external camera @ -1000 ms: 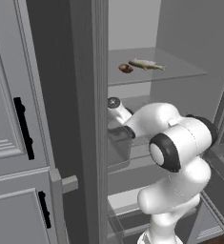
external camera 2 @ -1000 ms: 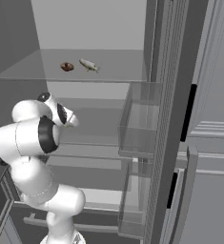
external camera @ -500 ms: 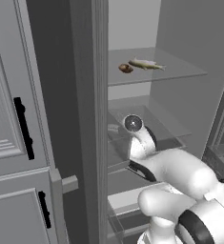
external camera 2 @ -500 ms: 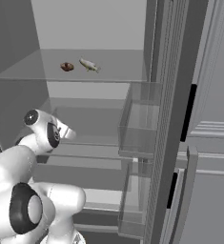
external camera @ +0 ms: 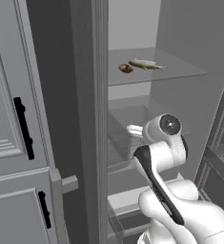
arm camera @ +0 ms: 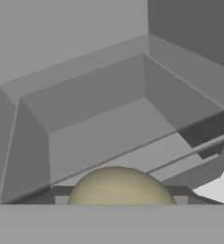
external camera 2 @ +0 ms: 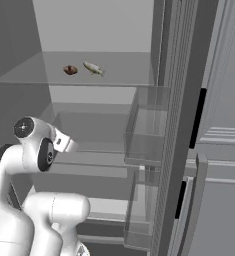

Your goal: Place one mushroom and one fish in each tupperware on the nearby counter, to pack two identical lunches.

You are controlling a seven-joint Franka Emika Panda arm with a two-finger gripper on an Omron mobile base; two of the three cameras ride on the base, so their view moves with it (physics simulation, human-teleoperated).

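Hand view: tan domed item [arm camera: 120, 187] at 6 o'clock, right up against the camera where the fingertips sit, hiding them. Looks like a mushroom cap, not certain. Hand [external camera 2: 67, 145] partly open and closed around that item, jaws well apart on it. Behind it, an open grey drawer [arm camera: 99, 124] from centre to 12 o'clock, seen from above.

Left base view: mushroom [external camera: 126, 68] and fish [external camera: 147, 64] on the upper glass shelf [external camera: 185, 71] of the open fridge, at about 12 o'clock. Mushroom small and brown, at 9 o'clock of the fish, just beside it, touching or not cannot tell. Fish lying flat, long axis running 9 to 3. Hand at centre frame, well below that shelf, at 6 o'clock of the fish, level with the lower shelf. White arm [external camera: 161, 157] rising from 5 o'clock, dark round joint cap facing the camera. Grey panelled cabinet door [external camera: 8, 119] with black handle [external camera: 24, 128] at 9 o'clock.

Right base view: same mushroom [external camera 2: 70, 70] and fish [external camera 2: 93, 68] at 11 o'clock on the glass shelf, mushroom at 9 o'clock of the fish. Hand at 8 o'clock, wrist block pointing toward 3 o'clock. Clear door bins [external camera 2: 146, 130] at centre, at 3 o'clock of the hand, apart from it. Grey cabinet door with black handle [external camera 2: 196, 117] at 3 o'clock.
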